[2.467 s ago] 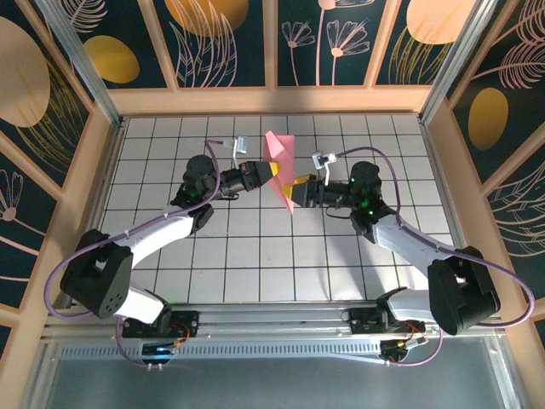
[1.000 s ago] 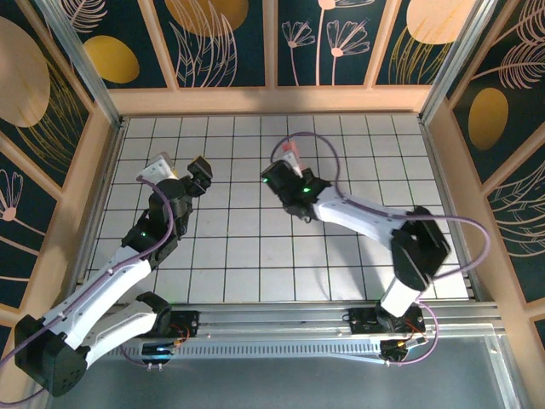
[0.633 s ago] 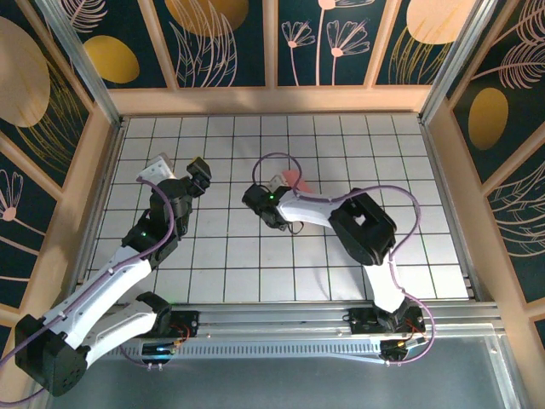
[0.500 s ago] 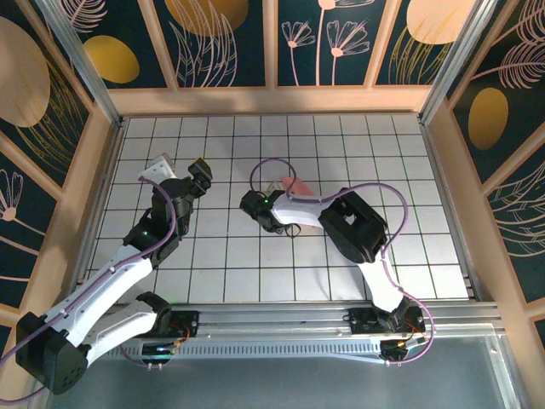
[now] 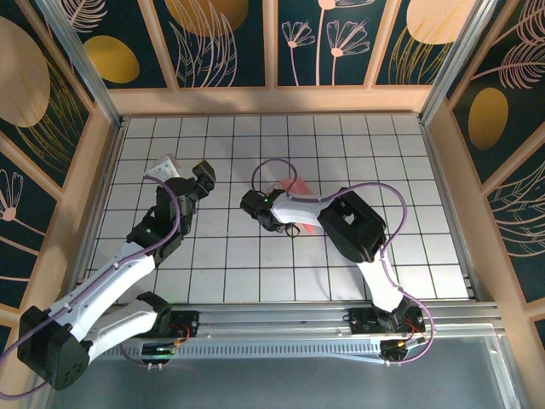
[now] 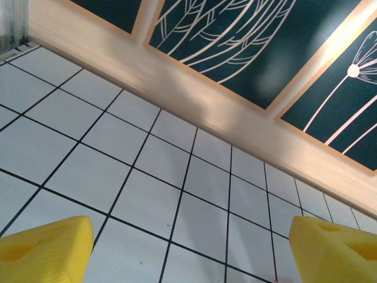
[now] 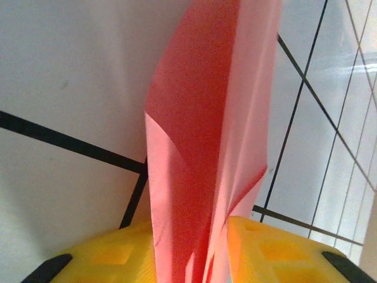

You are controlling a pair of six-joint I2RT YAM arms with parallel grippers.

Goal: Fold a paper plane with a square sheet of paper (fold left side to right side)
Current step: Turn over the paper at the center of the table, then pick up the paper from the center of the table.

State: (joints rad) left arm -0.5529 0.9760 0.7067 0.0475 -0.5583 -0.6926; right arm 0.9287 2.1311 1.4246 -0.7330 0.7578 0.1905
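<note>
The salmon-pink paper plane (image 7: pixel 200 147), folded into a narrow creased strip, stands up between the yellow fingers (image 7: pixel 283 253) of my right gripper (image 7: pixel 206 262), which is opening around its lower end. From above, only a small pink piece of the paper plane (image 5: pixel 299 185) shows beside the folded right arm, near my right gripper (image 5: pixel 285 194) at the table's middle. My left gripper (image 5: pixel 203 175) hovers about two grid squares to the left, apart from the paper. In the left wrist view that left gripper (image 6: pixel 188 253) is open, with bare tiles between its yellow fingertips (image 6: pixel 47 247).
The white gridded table (image 5: pixel 230 256) is boxed in by wooden rails and dark floral panels (image 5: pixel 272 43). A purple cable (image 5: pixel 268 166) loops over the right wrist. The back wooden rail (image 6: pixel 194 100) lies a few squares beyond the left gripper.
The left gripper let go of the paper and drew back to the left. The right arm folded inward, carrying the paper down to the table. In the last half second the left gripper shifted slightly.
</note>
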